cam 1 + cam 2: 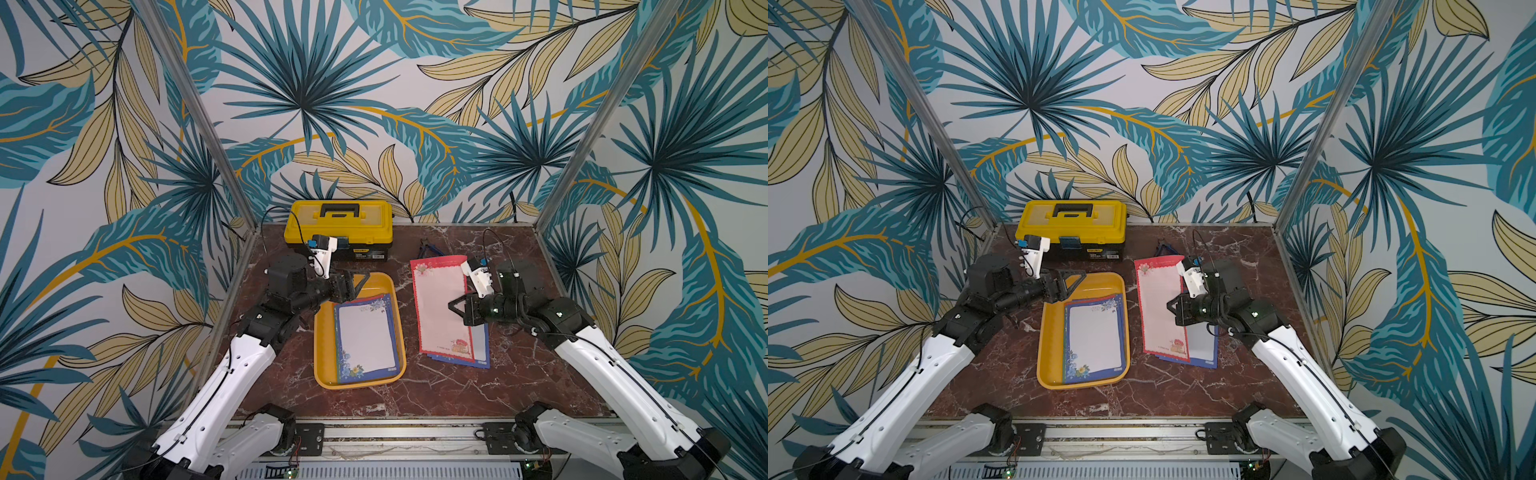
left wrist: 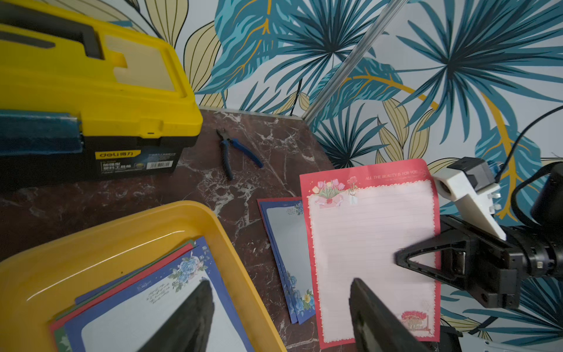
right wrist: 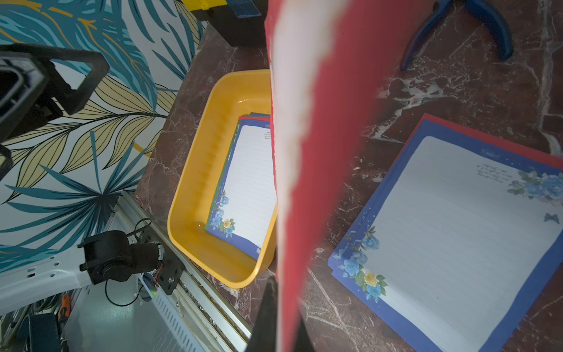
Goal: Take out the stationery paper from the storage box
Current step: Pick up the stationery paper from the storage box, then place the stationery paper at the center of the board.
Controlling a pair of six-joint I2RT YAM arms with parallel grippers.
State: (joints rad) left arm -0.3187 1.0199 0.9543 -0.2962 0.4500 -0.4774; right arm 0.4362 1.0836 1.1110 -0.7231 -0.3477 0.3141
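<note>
Partway through, by the look of it.

Out on the table, right of the tray [image 1: 320,345]: small pile [image 1: 480,351] of blue-bordered sheets, a red edge showing under them in the right wrist view.

Above that pile, pinched tight in the right gripper [image 1: 453,306] at the right long edge, about mid-length: red sheet [image 1: 438,299], lifted and tilted, not yet laid flat.

Left in the tray: stack [image 1: 365,338] topped by a blue floral sheet, red and green edges peeping out at the far end. Pushed toward the near right of the tray, with bare floor at the far end. Number of sheets not readable.

Left gripper [image 1: 360,281]: jaws apart, nothing between them, over the tray's far left end, clear of the stack.

To do, as judged: lay the red sheet on the pile, then lift out the rest of the stack. Likely slow going, with thin sheets lying flat on the tray floor and little edge to catch.

Toolbox [image 1: 338,228] far of the tray, pliers [image 1: 430,249] far of the pile; neither part of the job.
</note>
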